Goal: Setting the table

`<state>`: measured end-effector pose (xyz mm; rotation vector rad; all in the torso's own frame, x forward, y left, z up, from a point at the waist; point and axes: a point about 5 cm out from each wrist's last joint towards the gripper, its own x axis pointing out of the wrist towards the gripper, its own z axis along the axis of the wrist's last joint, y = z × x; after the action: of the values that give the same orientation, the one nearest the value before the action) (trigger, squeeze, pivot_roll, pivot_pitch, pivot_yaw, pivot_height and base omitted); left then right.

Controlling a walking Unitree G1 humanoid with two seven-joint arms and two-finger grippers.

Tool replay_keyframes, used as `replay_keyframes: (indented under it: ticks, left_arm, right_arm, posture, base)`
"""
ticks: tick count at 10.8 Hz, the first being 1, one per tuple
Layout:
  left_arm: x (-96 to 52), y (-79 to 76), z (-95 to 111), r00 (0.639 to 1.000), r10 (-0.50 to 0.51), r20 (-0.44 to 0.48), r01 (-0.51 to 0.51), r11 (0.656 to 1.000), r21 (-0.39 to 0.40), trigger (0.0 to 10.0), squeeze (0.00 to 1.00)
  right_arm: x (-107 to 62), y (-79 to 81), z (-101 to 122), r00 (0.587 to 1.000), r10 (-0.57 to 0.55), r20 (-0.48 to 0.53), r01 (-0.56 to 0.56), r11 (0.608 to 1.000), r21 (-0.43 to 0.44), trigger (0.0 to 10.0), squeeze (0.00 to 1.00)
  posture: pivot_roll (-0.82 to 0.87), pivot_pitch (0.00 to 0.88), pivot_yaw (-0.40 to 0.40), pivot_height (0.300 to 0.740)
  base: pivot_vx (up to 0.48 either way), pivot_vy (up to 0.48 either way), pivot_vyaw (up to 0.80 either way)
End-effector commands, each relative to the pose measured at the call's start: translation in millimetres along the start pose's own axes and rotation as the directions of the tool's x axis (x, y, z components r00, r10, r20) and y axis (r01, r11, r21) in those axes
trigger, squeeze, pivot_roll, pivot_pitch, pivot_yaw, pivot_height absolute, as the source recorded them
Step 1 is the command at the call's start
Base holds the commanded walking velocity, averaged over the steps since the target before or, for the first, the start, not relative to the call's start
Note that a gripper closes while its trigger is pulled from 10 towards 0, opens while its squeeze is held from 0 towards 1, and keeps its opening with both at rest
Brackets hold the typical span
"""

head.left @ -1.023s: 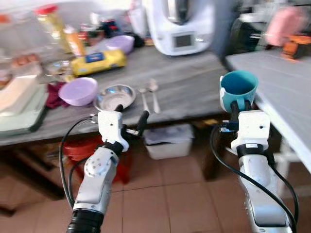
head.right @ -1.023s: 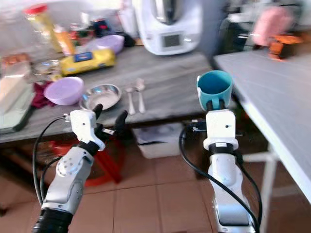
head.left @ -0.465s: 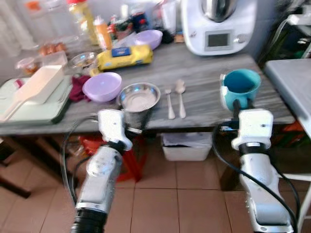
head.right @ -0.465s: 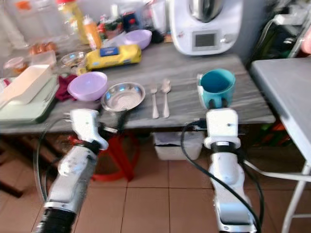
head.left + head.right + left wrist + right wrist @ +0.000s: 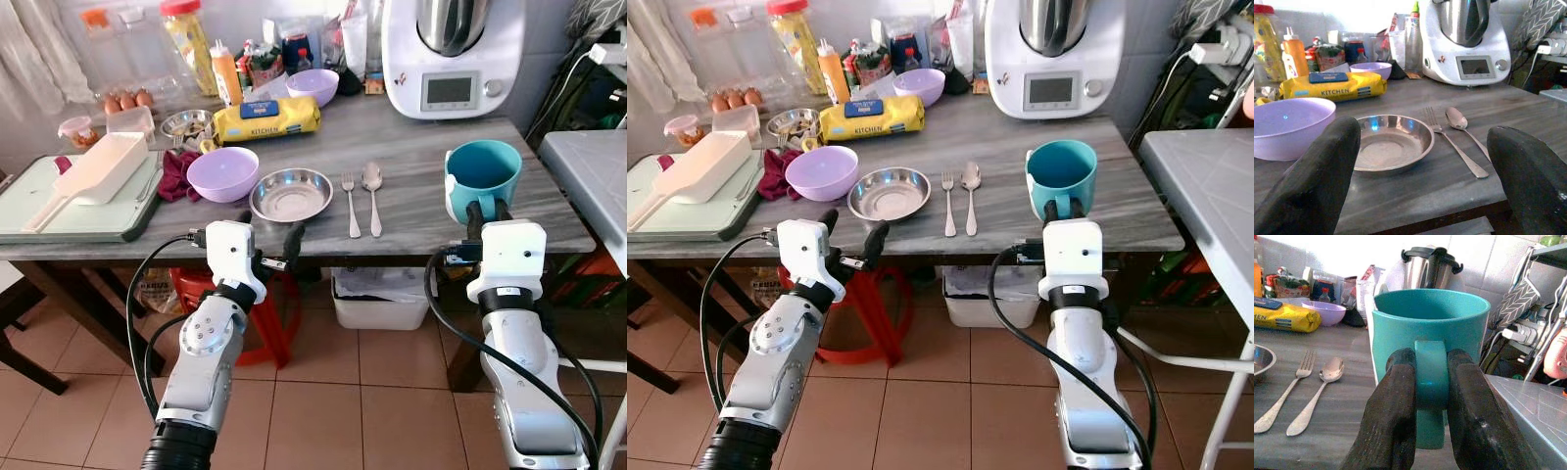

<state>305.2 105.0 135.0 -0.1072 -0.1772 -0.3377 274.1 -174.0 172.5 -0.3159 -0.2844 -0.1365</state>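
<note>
**Teal mug in grasp, place setting pending**

Right gripper [image 5: 1430, 382]: clamped on the handle of the teal mug [image 5: 482, 176], held upright above the worktop [image 5: 411, 157] edge. Left gripper [image 5: 1420, 161]: spread wide, empty, facing the steel dish [image 5: 291, 194], fork [image 5: 350, 201] and spoon [image 5: 372, 196]. Risk: the handle-only pinch may let the mug swivel or slip.

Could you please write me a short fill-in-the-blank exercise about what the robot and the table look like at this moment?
1. The right gripper clamps the teal mug by its ____.
2. The fork lies between the spoon and the ____ dish.
3. The left gripper hangs ____ before the table edge.

Missing words: handle; steel; open
</note>
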Motion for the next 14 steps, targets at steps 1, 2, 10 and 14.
replay_keyframes:
  ticks: [1, 2, 10, 14]
  left_arm:
    - [-0.9, 5.0, 3.8, 1.0, 0.013, 0.005, -0.013, 1.0, 0.022, 10.0, 0.0]
    - [-1.0, 5.2, 3.9, 1.0, 0.015, 0.005, -0.015, 1.0, 0.022, 10.0, 0.0]
    - [-2.8, -2.0, 2.1, 0.999, -0.033, -0.008, 0.033, 0.999, 0.012, 10.0, 0.0]
    - [-1.7, -3.9, 4.1, 0.999, -0.053, -0.002, 0.053, 0.999, -0.001, 10.0, 0.0]
  right_arm:
    - [1.6, 0.4, 7.7, 0.999, -0.004, 0.036, 0.003, 1.0, 0.006, 10.0, 0.0]
    - [1.4, 0.5, 7.6, 0.999, -0.003, 0.036, 0.003, 1.0, 0.004, 10.0, 0.0]
    - [-1.8, -5.9, 5.0, 1.0, -0.017, 0.025, 0.018, 1.0, -0.014, 10.0, 0.0]
    - [-1.4, -8.2, 5.7, 0.999, -0.033, 0.029, 0.033, 0.999, -0.02, 10.0, 0.0]
  posture:
    - [-0.1, 0.065, 0.112, 0.74]
    - [-0.1, 0.065, 0.112, 0.74]
    - [-0.11, 0.078, 0.118, 0.74]
    - [-0.12, 0.077, 0.124, 0.74]
  base:
    - [0.0, 0.0, 0.77]
    - [0.0, 0.0, 0.78]
    - [0.0, 0.0, 0.59]
    - [0.0, 0.0, 0.0]
